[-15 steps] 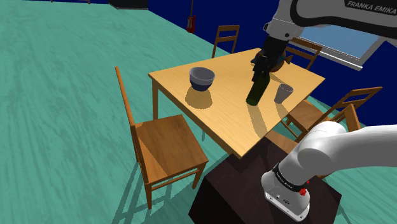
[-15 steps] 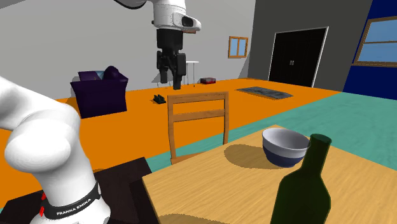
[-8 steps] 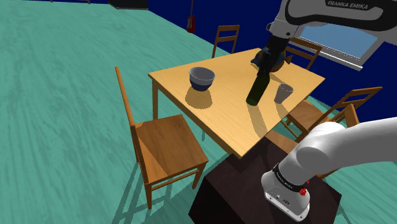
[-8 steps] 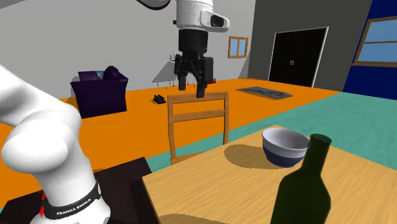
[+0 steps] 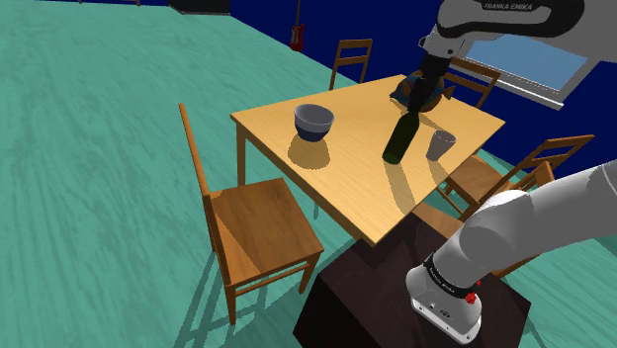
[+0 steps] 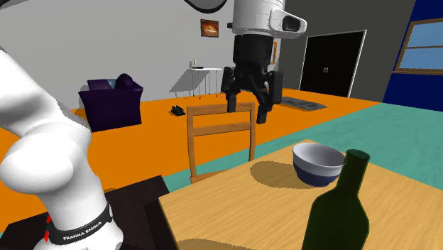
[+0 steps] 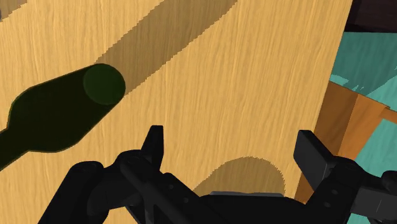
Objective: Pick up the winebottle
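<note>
Winebottle [image 5: 399,138], dark green, upright on the wooden worktop [image 5: 341,173], in its right half as the shoulder view shows it. Grey cup [image 5: 440,145] stands just beside it on the shoulder view's right, not touching. Blue-grey bowl [image 5: 313,122] sits well apart on the shoulder view's left, same worktop. End effector [image 5: 413,102] hangs just over the bottle's neck in the shoulder view, pointing down; contact cannot be told from there.

Wrist view: end effector [image 7: 234,153] is released, black fingers [image 7: 153,143] spread wide with bare worktop [image 7: 222,70] between them. The winebottle [image 7: 57,118] is seen from above, its round base outside one finger, not between the two.

Second exterior view: end effector [image 6: 247,108] spread apart, up in the air over the far side of the worktop [image 6: 227,213], seen against the top rail of a wooden chair back [image 6: 221,138]. The winebottle [image 6: 341,213] is near the camera at the second exterior view's right, bowl [image 6: 319,165] beyond it.

Wooden chairs stand around the worktop in the shoulder view, one [image 5: 252,227] at the near left side. The white arm [image 5: 514,237] rises from a dark stand [image 5: 396,306] at the worktop's near edge. Teal floor [image 5: 99,148] under the worktop, orange floor [image 6: 142,156] farther off, black double door [image 6: 332,64] in the grey far wall.
</note>
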Controlling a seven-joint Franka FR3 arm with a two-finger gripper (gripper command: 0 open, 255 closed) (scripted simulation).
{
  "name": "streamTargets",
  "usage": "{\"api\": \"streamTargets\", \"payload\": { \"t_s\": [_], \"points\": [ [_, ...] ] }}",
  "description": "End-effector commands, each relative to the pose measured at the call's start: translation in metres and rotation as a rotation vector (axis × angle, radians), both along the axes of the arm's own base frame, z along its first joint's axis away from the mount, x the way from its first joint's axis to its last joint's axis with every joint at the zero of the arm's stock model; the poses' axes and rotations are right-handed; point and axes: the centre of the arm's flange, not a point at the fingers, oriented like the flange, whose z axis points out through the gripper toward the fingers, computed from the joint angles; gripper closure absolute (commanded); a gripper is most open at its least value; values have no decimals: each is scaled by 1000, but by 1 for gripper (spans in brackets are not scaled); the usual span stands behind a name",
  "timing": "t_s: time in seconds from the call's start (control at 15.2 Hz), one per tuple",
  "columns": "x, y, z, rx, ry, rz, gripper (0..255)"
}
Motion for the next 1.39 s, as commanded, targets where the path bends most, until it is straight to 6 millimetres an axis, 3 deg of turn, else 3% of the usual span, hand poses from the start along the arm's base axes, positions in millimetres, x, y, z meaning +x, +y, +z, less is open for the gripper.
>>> {"api": "streamTargets", "payload": {
  "t_s": [0.0, 0.92, 1.32],
  "points": [
    [10, -27, 1, -6, 3, 7, 0],
    [71, -193, -10, -35, 23, 44, 0],
    [71, -193, -42, -35, 23, 44, 0]
  ]
}}
